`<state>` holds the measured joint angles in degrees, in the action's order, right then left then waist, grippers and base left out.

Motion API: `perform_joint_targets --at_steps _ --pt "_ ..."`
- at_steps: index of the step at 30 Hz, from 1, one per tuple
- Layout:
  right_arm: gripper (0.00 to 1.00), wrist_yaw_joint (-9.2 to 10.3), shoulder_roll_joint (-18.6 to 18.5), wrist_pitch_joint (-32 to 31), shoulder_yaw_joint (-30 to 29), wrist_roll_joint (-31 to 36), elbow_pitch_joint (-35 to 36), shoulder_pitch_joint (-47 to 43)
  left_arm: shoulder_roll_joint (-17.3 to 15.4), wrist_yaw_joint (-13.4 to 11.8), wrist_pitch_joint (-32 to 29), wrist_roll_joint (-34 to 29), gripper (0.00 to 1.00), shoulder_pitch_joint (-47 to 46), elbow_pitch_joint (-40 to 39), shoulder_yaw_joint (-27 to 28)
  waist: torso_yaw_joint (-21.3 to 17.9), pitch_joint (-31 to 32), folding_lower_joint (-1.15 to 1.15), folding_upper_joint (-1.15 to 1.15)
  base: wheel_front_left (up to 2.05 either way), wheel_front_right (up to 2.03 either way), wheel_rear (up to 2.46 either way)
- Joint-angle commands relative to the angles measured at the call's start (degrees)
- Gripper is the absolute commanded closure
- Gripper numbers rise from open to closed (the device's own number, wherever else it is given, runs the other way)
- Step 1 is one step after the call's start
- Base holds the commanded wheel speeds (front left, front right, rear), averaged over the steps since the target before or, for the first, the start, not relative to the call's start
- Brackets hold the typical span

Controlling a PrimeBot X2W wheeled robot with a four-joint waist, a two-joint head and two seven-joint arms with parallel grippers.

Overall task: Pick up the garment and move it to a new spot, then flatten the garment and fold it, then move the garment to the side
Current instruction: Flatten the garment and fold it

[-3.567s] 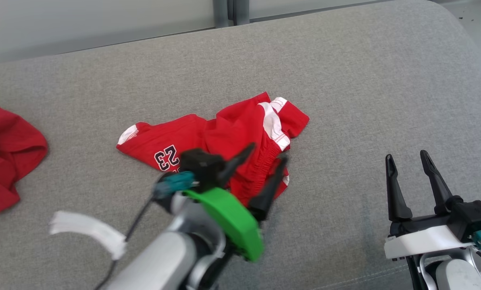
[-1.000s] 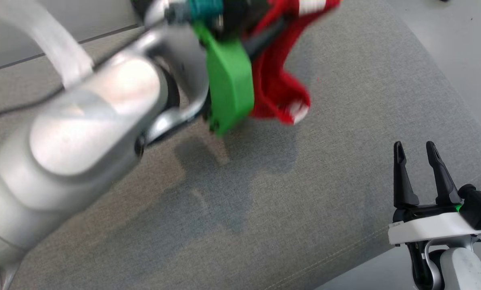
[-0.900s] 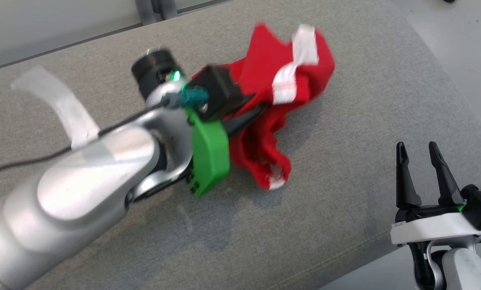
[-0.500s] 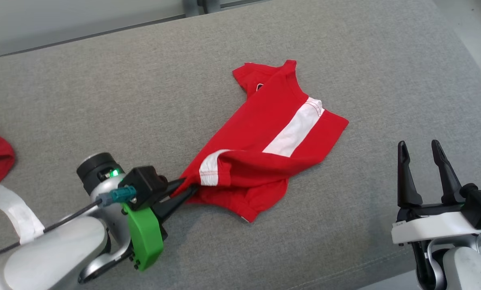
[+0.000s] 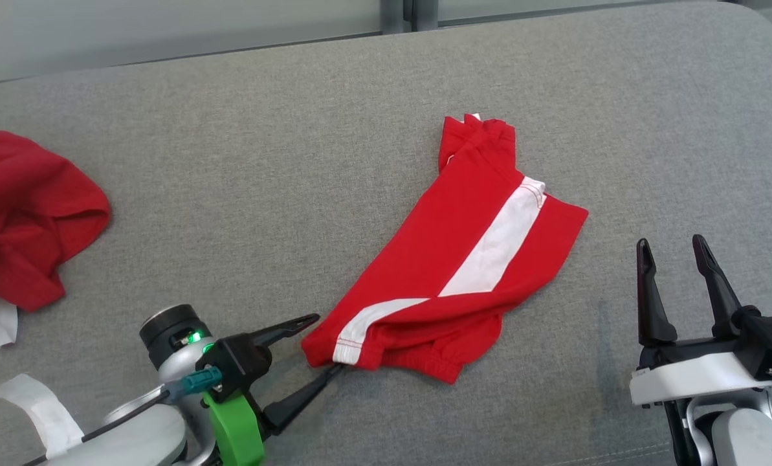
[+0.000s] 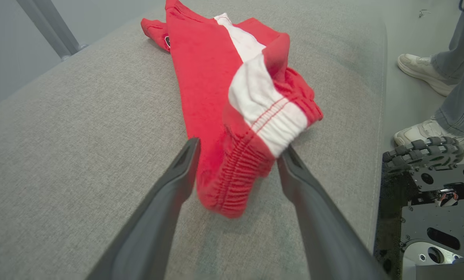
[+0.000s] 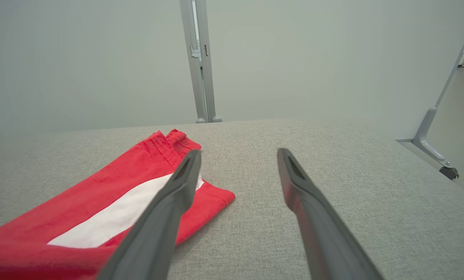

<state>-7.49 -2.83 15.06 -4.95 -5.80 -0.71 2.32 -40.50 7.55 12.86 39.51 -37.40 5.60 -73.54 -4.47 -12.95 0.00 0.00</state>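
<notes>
Left fingers [image 5: 295, 323] stood spread wide, no longer pinched on garment [image 5: 463, 259] as moments earlier. Elastic waistband end lay loose between tips. Garment lay stretched on grey tabletop [image 5: 295, 162], reaching away toward right fingers [image 5: 648, 304], which stayed wide and empty. Second red cloth [image 5: 23, 207] well apart, off left fingers' left side.

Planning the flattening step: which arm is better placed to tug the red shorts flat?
Left, probably. The left arm has its jaws open astride the waistband corner of the red shorts, ready to close. The right arm has open jaws, but clear of the shorts, over cushion beside the hem.
</notes>
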Motion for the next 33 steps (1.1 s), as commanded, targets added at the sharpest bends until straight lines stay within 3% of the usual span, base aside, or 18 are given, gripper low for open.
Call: perform_joint_targets --at_steps 1,9,14,18,24,28,32,33 --pt "0.00 0.00 -0.1 0.2 -0.3 0.9 0.3 -1.3 -0.3 -0.1 0.7 -0.3 0.00 -0.4 1.5 0.2 1.0 1.2 0.00 0.00 0.00 0.00 0.00" --pt "0.00 0.00 -0.1 0.2 -1.5 2.6 2.1 -3.0 -0.8 -1.0 1.9 4.9 0.00 2.3 6.0 2.9 1.6 2.8 0.00 0.00 0.00 0.00 0.00" --pt "0.00 0.00 -0.7 0.2 -2.4 3.7 3.7 -4.5 -0.9 -6.5 2.4 7.4 0.00 6.6 3.2 7.8 2.4 4.0 0.00 0.00 0.00 0.00 0.00" --pt "0.00 0.00 -1.5 0.2 -2.9 4.1 4.6 -5.4 0.2 -12.9 2.4 9.2 0.00 12.5 -1.6 14.9 3.3 5.2 0.00 0.00 0.00 0.00 0.00" --pt "0.00 0.00 -2.8 0.2 -3.7 3.9 5.0 -6.3 4.8 -20.8 2.3 11.6 0.00 23.9 -7.9 27.2 4.2 6.5 0.00 0.00 0.00 0.00 0.00" --pt "0.00 0.00 -3.1 0.2 -4.6 3.9 5.2 -7.7 9.1 -22.6 2.3 10.4 0.00 31.5 -10.0 35.3 4.9 8.2 0.00 0.00 0.00 0.00 0.00" --pt "0.00 0.00 -3.3 0.2 -5.2 4.1 5.0 -8.8 12.5 -22.7 2.3 6.7 0.00 36.0 -9.5 40.0 5.3 9.2 0.00 0.00 0.00 0.00 0.00" --pt "0.00 0.00 -3.3 0.2 -5.1 4.4 4.2 -9.0 14.8 -22.6 2.3 4.1 0.00 37.4 -8.9 42.6 5.2 10.0 0.00 0.00 0.00 0.00 0.00"
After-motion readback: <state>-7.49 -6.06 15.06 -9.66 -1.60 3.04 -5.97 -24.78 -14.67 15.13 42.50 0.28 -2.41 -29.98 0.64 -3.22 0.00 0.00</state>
